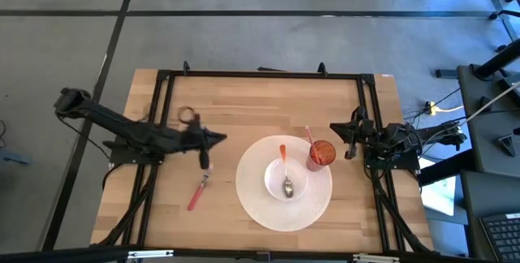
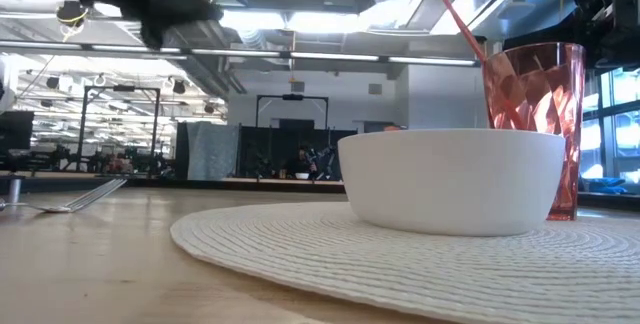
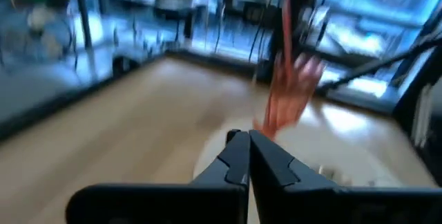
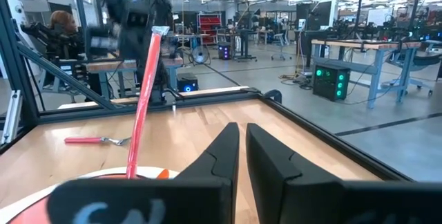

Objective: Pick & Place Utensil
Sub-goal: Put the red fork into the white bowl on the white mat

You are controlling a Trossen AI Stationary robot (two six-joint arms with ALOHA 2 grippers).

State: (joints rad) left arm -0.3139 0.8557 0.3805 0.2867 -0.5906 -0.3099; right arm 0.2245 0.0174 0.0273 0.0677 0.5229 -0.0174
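A fork (image 1: pixel 199 191) with a pink handle lies flat on the wooden table, left of the round white placemat (image 1: pixel 252 202). Its tines (image 2: pixel 80 199) show in the low view, and it appears far off in the right wrist view (image 4: pixel 97 140). A white bowl (image 1: pixel 299 183) on the placemat holds an orange-handled spoon (image 1: pixel 284 165). A red cup (image 1: pixel 321 153) with a pink straw (image 4: pixel 145 99) stands beside the bowl. My left gripper (image 1: pixel 221 139) is shut and hovers above the table, beyond the fork. My right gripper (image 4: pixel 242 131) is shut just right of the cup.
A black frame (image 1: pixel 260 75) runs around the table's far and side edges. Bare wood lies between the fork and the table's left and near edges. The bowl (image 2: pixel 455 179) and cup (image 2: pixel 535 114) stand tall on the placemat (image 2: pixel 400 254). A person sits in the room beyond.
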